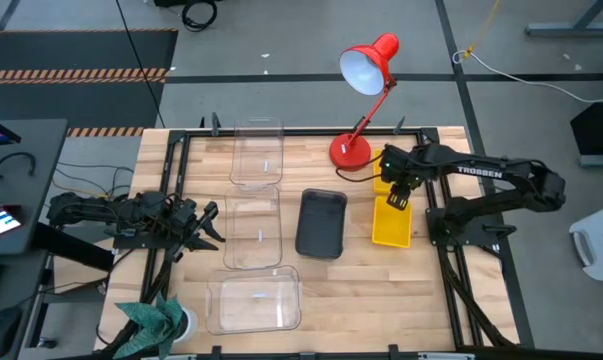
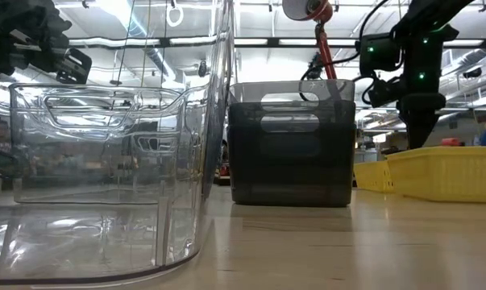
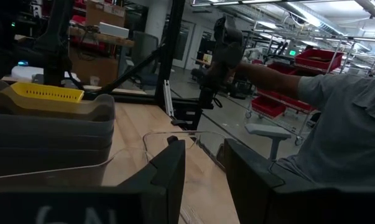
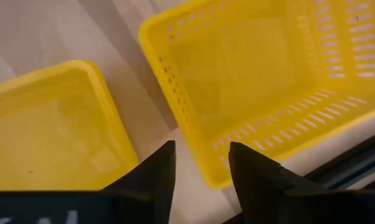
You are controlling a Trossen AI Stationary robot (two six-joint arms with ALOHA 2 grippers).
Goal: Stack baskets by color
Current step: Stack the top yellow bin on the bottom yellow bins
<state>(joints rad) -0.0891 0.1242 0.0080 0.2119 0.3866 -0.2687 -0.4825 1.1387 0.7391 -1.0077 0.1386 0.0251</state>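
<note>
Three clear baskets (image 1: 256, 155) (image 1: 253, 228) (image 1: 253, 302) stand in a row left of centre. Beside them stands a dark grey basket (image 1: 321, 222), which looks like a nested stack in the low view (image 2: 291, 145). One yellow basket (image 1: 391, 225) stands on the table at the right, and a second, perforated yellow basket (image 4: 262, 81) lies just beyond it. My right gripper (image 4: 199, 171) points down, open, over the gap between the two yellow baskets, and the perforated one's rim corner shows between its fingers. My left gripper (image 3: 203, 168) waits at the left, level and open.
A red desk lamp (image 1: 366, 100) stands with its base (image 1: 349, 152) at the far edge, close to my right gripper. A green potted plant stands at the near left corner. A person's sleeve (image 3: 336, 106) shows beyond the table in the left wrist view.
</note>
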